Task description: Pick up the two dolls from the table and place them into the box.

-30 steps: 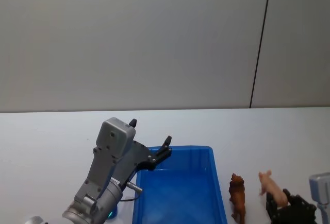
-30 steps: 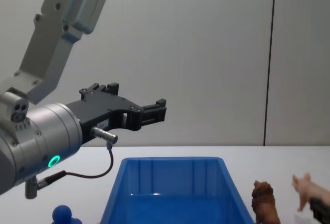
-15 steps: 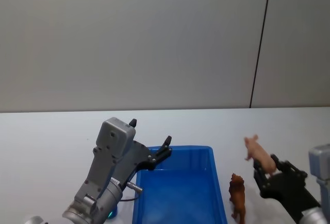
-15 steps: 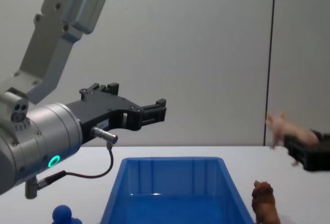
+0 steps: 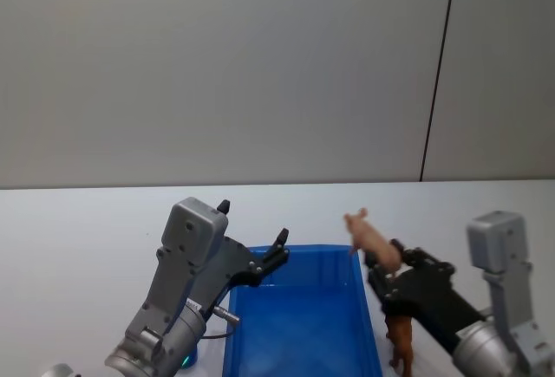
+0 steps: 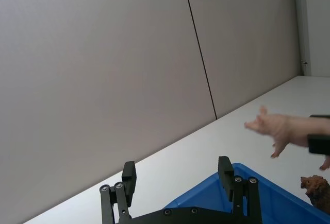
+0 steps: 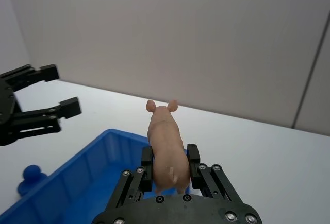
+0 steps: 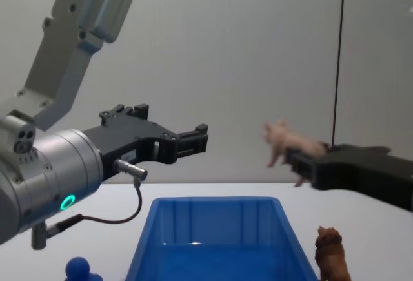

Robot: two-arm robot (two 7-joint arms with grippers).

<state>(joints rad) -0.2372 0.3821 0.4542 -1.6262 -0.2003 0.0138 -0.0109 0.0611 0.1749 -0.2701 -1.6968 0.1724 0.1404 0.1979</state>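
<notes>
The pale pink pig doll (image 5: 373, 238) hangs in the air with my right gripper (image 5: 382, 263) shut on its body (image 7: 166, 141). It is above the right rim of the blue box (image 5: 295, 325), snout pointing left (image 8: 287, 140). The brown lion doll (image 5: 400, 334) stands on the white table (image 5: 87, 247) just right of the box (image 8: 213, 236), below the right arm. My left gripper (image 5: 253, 221) hovers open and empty over the box's far left corner (image 8: 169, 121).
A small blue knob-shaped object (image 8: 80, 269) sits on the table left of the box. A grey wall with a dark vertical seam (image 5: 438, 74) closes off the back. Bare tabletop stretches to the far left and far right.
My right gripper lifted the pig off the table beside the lion and carried it up and to the left, to above the box's right rim. The left arm stayed still.
</notes>
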